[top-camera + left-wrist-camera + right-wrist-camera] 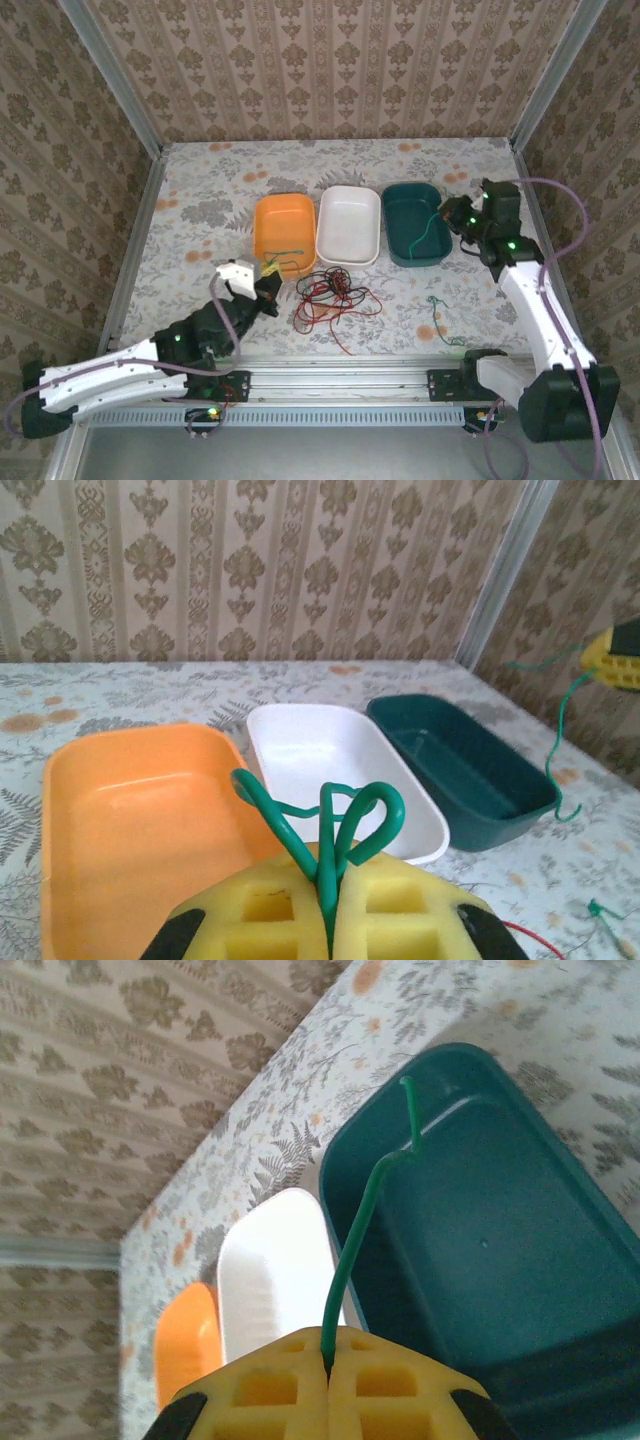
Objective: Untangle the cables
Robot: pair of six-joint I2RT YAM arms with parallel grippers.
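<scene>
Over the teal plastic tub (405, 235), the right gripper (328, 1358) pinches a thin green wire (362, 1215); the left gripper (330, 885) clamps green wire loops (345, 815). Thin red and black wires (330, 295) lie tangled mid-table: most separating seems left.

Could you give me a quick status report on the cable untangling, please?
Left tool shut on green cable. Right tool shut on green cable at teal bin. Red and black cables tangled in front of white bin.

No text, labels, brand names, numbers or signs can be read on anything in these camera views.
</scene>
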